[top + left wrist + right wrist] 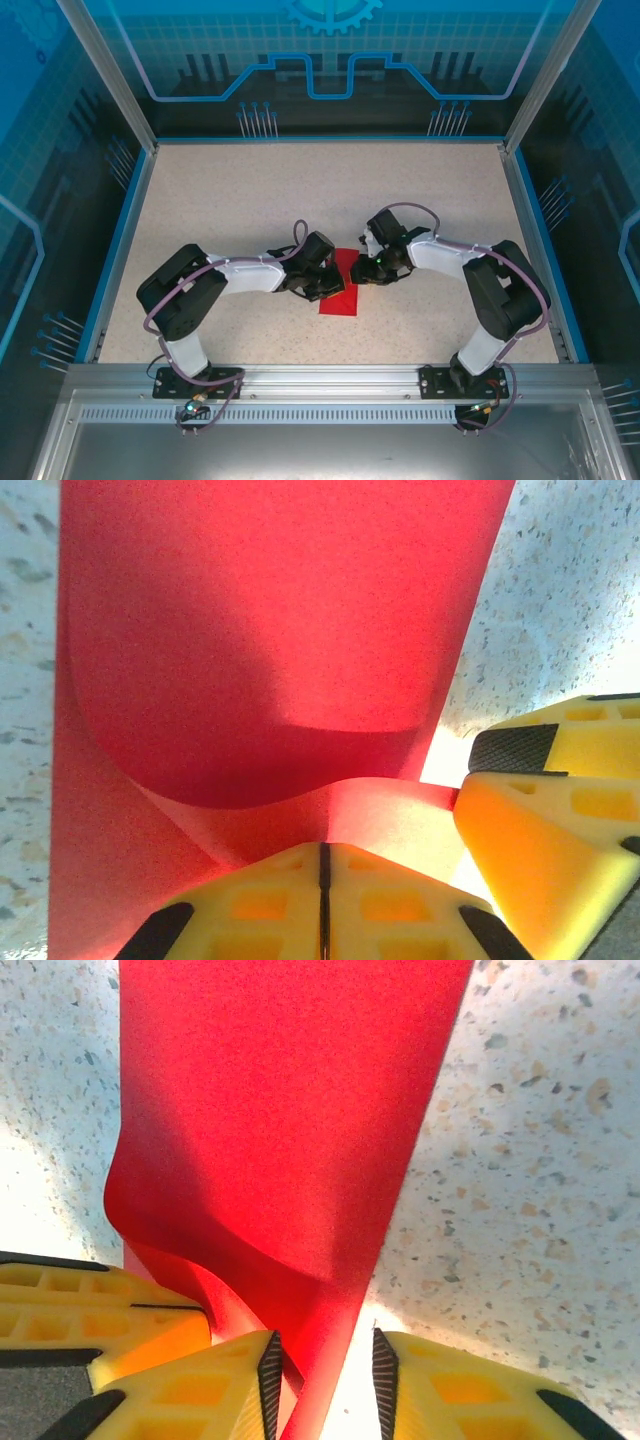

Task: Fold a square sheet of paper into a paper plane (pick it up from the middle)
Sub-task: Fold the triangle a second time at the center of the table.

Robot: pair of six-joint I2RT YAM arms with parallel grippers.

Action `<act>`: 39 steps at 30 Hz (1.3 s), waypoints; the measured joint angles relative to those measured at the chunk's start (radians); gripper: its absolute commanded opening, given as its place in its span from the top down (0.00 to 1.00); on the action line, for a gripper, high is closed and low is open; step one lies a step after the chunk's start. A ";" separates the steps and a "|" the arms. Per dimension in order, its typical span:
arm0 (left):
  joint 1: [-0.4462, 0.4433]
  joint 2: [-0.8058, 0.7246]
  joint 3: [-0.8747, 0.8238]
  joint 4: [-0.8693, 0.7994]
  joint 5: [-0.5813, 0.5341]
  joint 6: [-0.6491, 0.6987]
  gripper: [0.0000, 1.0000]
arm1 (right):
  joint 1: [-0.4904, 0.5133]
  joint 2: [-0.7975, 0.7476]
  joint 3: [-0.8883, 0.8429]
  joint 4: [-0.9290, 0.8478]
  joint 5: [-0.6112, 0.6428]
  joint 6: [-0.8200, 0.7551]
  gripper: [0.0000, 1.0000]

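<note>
The red square sheet of paper (340, 292) lies mid-table between both arms, partly folded over itself. In the left wrist view the paper (270, 630) bulges into a curved flap, and a raised ridge runs into the seam of my left gripper (323, 848), which is shut on the paper's edge. My left gripper (322, 288) sits at the sheet's left side. My right gripper (372, 266) is at the sheet's upper right. In the right wrist view it (325, 1355) stands open, with the lifted edge of the paper (290, 1130) passing between its fingers.
The speckled beige table (250, 190) is ringed by a blue rim (118, 250) and clear enclosure walls. The right gripper's yellow fingers (545, 790) crowd the left wrist view, and the left gripper's fingers (90, 1300) sit close at the left of the right wrist view.
</note>
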 measured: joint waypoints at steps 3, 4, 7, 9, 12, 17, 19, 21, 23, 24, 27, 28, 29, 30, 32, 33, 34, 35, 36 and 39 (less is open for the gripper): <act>0.000 0.000 0.000 0.000 0.000 0.000 0.91 | 0.000 0.008 0.000 0.010 -0.039 -0.007 0.76; 0.000 0.000 0.000 0.000 0.000 0.000 0.91 | 0.000 0.011 0.000 0.013 -0.050 -0.008 0.76; 0.000 0.000 0.000 0.000 0.000 0.000 0.91 | 0.000 0.018 0.000 0.019 -0.076 -0.011 0.83; 0.000 0.000 0.000 0.000 0.000 0.000 0.91 | 0.000 0.018 0.000 0.023 -0.083 -0.012 0.90; 0.000 0.000 0.000 0.000 0.000 0.000 0.91 | 0.000 0.018 0.000 0.026 -0.082 -0.016 0.92; 0.000 0.000 0.000 0.001 0.000 0.000 0.91 | 0.000 0.035 0.000 0.026 -0.075 -0.020 0.92; 0.000 0.000 0.000 0.001 0.000 0.000 0.91 | 0.000 0.048 0.000 0.026 -0.072 -0.020 0.92; 0.000 0.000 0.000 0.001 0.000 0.000 0.91 | 0.000 0.058 0.000 0.026 -0.064 -0.020 0.93; 0.000 0.000 0.000 0.001 0.000 0.000 0.91 | 0.000 0.063 0.000 0.026 -0.057 -0.020 0.93; 0.000 0.000 0.000 0.001 0.000 0.000 0.90 | 0.000 0.064 0.000 0.026 -0.055 -0.020 0.93; 0.000 0.000 0.000 0.002 0.001 0.000 0.91 | 0.000 0.066 0.000 0.026 -0.055 -0.021 0.93; 0.000 0.000 0.000 0.002 0.001 0.001 0.90 | 0.000 0.066 0.000 0.026 -0.055 -0.021 0.93; 0.000 0.000 0.000 0.002 0.001 0.000 0.91 | 0.000 0.066 0.000 0.026 -0.055 -0.022 0.93; 0.000 0.000 0.000 0.002 0.001 0.000 0.91 | 0.000 0.066 0.000 0.026 -0.055 -0.024 0.93; 0.000 0.000 0.000 0.002 0.001 0.001 0.90 | 0.000 0.066 0.000 0.026 -0.055 -0.024 0.93; 0.000 0.000 0.000 0.002 0.001 0.001 0.91 | 0.000 0.068 0.001 0.026 -0.055 -0.026 0.93; 0.000 0.000 0.000 0.002 0.001 0.001 0.90 | 0.000 0.068 0.002 0.026 -0.055 -0.027 0.93; 0.000 0.000 0.000 0.001 0.001 0.001 0.91 | 0.000 0.069 0.002 0.026 -0.055 -0.027 0.93; 0.000 0.000 0.000 0.002 0.001 0.001 0.90 | 0.000 0.070 0.003 0.026 -0.055 -0.028 0.93; 0.000 0.001 0.000 0.001 0.001 0.001 0.91 | 0.000 0.071 0.004 0.025 -0.056 -0.031 0.93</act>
